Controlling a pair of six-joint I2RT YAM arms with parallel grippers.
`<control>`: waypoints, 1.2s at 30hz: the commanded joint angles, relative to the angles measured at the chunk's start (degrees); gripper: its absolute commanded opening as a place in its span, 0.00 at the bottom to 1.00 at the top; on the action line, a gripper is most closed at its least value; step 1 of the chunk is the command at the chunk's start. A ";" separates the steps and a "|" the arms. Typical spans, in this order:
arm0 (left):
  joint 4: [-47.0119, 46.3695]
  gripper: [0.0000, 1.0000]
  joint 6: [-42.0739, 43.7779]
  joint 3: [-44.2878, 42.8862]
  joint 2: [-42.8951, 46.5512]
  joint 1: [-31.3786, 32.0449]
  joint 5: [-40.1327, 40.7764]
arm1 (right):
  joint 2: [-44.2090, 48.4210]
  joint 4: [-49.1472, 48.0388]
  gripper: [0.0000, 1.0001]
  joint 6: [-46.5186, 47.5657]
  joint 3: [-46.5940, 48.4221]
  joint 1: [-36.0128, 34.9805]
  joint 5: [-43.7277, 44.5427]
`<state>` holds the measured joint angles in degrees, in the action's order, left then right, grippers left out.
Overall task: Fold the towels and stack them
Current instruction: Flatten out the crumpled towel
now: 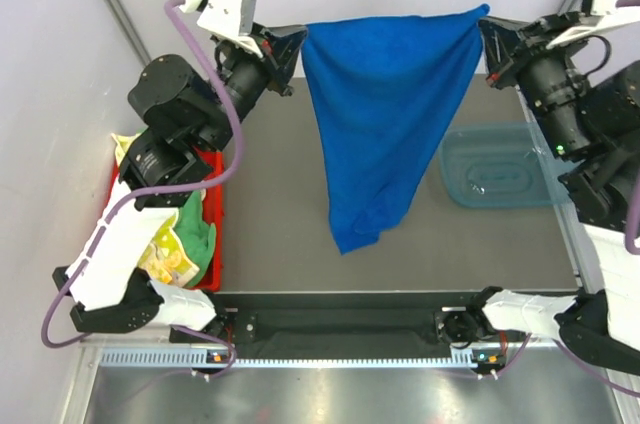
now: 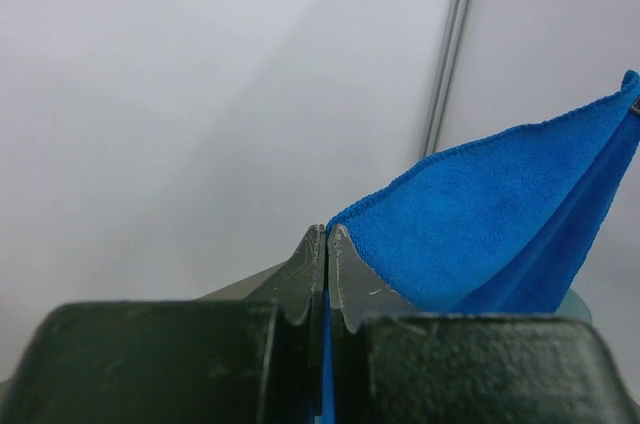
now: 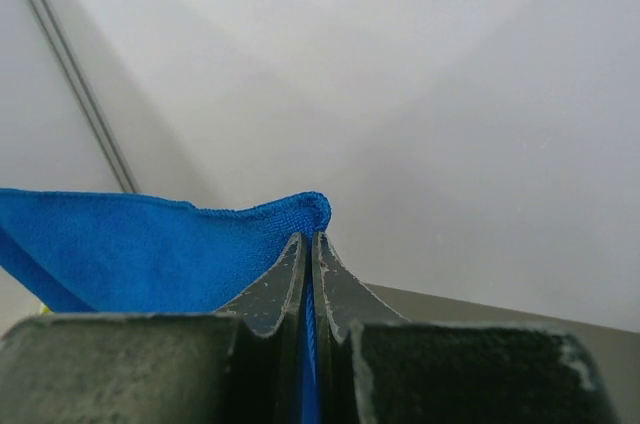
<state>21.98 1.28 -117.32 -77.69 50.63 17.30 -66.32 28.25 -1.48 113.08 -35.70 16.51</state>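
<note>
The blue towel [image 1: 385, 114] hangs in the air over the far half of the desk [image 1: 270, 234], stretched between the two arms by its top corners. Its upper edge runs nearly level from one corner to the other with a slight sag in the middle. Below that the cloth narrows into a long drooping point that ends over the middle of the desk. From above I cannot tell whether that tip touches the surface or hangs just clear of it.

The left tool [image 1: 298, 44] has the towel's left corner pinched between its fingers. In the left wrist view the two tips are pressed together with a strip of blue cloth caught in the seam. The right tool [image 1: 487, 32] has the opposite corner the same way, fully closed, with the hemmed edge of the cloth curling over its tips in the right wrist view. Both arms are raised and reach toward the back wall.

To the right of the hanging cloth, under the right arm, a see-through blue bin [image 1: 500, 169] sits on the desk. At the left edge a red tray [image 1: 214, 244] holds more cloths, partly hidden by the left arm. A green towel [image 1: 197, 234] lies there beside a pale yellow printed towel [image 1: 165, 259].
</note>
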 commanded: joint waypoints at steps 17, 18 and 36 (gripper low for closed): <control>-3.78 0.00 -4.18 -9.42 5.80 0.26 -11.94 | 7.70 -0.30 0.00 -3.00 9.44 0.90 -12.11; -3.70 0.00 -4.27 -9.51 5.88 0.34 -11.94 | 7.79 -0.30 0.00 -3.36 9.53 0.99 -12.47; -5.19 0.00 1.02 -8.98 -3.95 -6.84 1.52 | -3.54 -5.39 0.00 2.69 3.21 1.42 -4.65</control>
<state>19.59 1.69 -125.49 -79.48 48.07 16.75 -66.43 26.76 -1.98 117.32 -35.64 8.95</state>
